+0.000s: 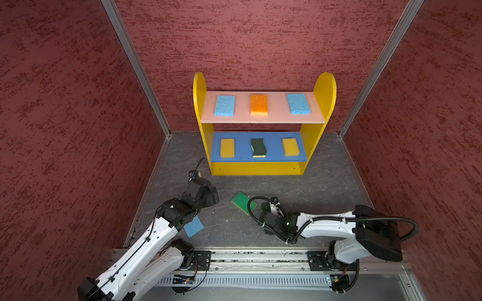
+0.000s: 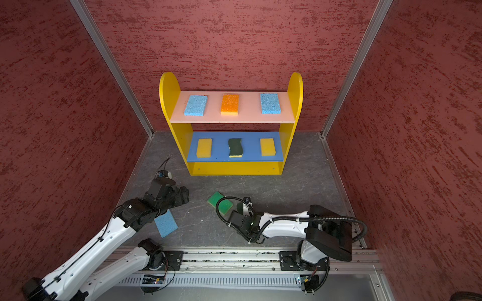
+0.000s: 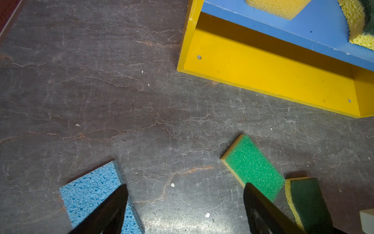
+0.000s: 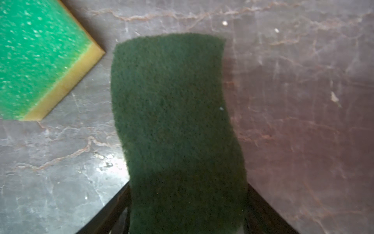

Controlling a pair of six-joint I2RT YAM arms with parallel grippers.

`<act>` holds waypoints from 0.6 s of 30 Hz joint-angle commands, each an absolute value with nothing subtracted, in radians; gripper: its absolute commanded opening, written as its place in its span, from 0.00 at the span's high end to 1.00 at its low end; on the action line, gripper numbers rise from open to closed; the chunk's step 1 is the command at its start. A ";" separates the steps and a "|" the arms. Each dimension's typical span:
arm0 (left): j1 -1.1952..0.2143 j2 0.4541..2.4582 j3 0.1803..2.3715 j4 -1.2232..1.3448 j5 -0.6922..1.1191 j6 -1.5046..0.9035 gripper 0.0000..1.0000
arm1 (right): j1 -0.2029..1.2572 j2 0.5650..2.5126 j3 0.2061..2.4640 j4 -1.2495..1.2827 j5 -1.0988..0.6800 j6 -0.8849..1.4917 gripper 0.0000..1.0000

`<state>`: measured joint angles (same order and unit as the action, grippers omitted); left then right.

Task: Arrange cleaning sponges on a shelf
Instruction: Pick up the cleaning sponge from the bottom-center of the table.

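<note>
Counting six of nine on shelf (image 1: 199, 104): three each on pink board (image 1: 276, 109) and blue board (image 1: 273, 148); bottom board (image 3: 263, 66) empty. Left on counter (image 1: 313, 187): light blue sponge (image 1: 193, 227), bright green sponge (image 1: 240, 202), dark green sponge (image 4: 172, 121). Left fingers (image 3: 113, 206) spread, empty; right fingers (image 4: 115, 208) straddle dark green sponge, grip unclear.

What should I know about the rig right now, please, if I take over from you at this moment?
Left gripper: open and empty, above the floor near the loose light blue sponge.
Right gripper: jaws flank the loose dark green wavy sponge; whether it is clamped cannot be told.
Done: six are on the shelf, three on the pink top board, three on the blue middle board.
Left: three on the floor, those two plus the bright green sponge; the yellow bottom board looks bare where visible.
</note>
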<state>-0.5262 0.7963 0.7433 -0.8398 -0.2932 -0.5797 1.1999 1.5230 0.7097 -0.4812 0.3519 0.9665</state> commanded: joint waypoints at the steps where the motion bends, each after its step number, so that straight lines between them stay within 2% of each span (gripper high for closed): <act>1: -0.519 0.787 0.733 -0.847 -0.304 -0.589 0.10 | 1.190 1.597 0.704 -0.519 0.271 0.952 0.28; 8: -0.516 0.787 0.736 -0.848 -0.307 -0.588 0.10 | 1.181 1.571 0.687 -0.522 0.277 0.991 0.44; 18: -0.515 0.795 0.736 -0.840 -0.309 -0.589 0.10 | 1.079 1.335 0.612 -0.543 0.399 1.041 0.44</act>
<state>-0.5205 0.7975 0.7395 -0.8463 -0.2939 -0.5797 1.1183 1.3945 0.6315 -0.5140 0.3477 1.0027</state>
